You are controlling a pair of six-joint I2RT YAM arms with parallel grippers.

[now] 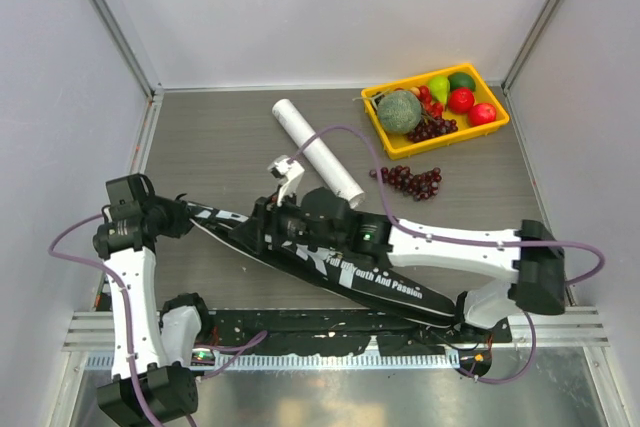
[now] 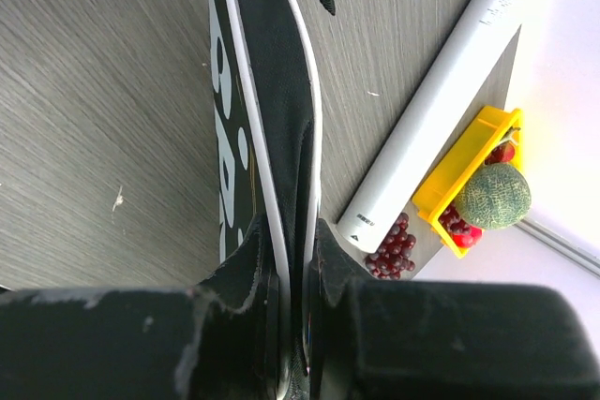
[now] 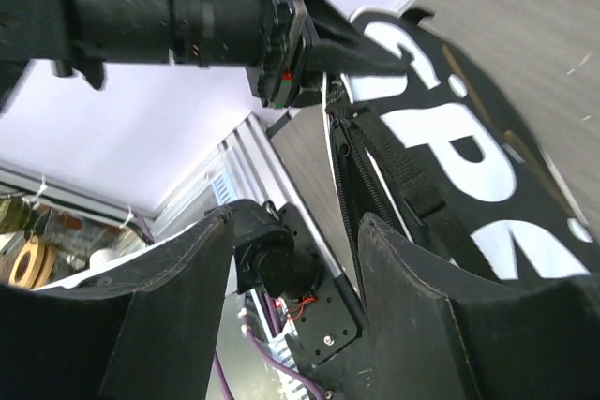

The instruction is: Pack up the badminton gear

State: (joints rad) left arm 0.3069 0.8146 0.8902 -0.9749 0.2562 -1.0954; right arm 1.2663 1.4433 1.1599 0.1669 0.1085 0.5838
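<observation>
Pinched tight in my left gripper [image 2: 291,264] is the thin edge of the black bag [image 2: 267,72]. It slants across the near part of the table [image 1: 215,137], its left end held up off the top, under my right arm [image 1: 450,242]. My right gripper [image 3: 295,231] is spread wide, holding nothing, close by the bag's strap [image 3: 403,175]. Left of the bag the table is bare. On its far side the white tube [image 1: 318,152] lies near, then the loose grapes [image 1: 410,180], then the yellow tray [image 1: 372,127] by the back wall.

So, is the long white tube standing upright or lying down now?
Lying down. The white tube rests on its side on the table, diagonally, beside the black bag.
</observation>
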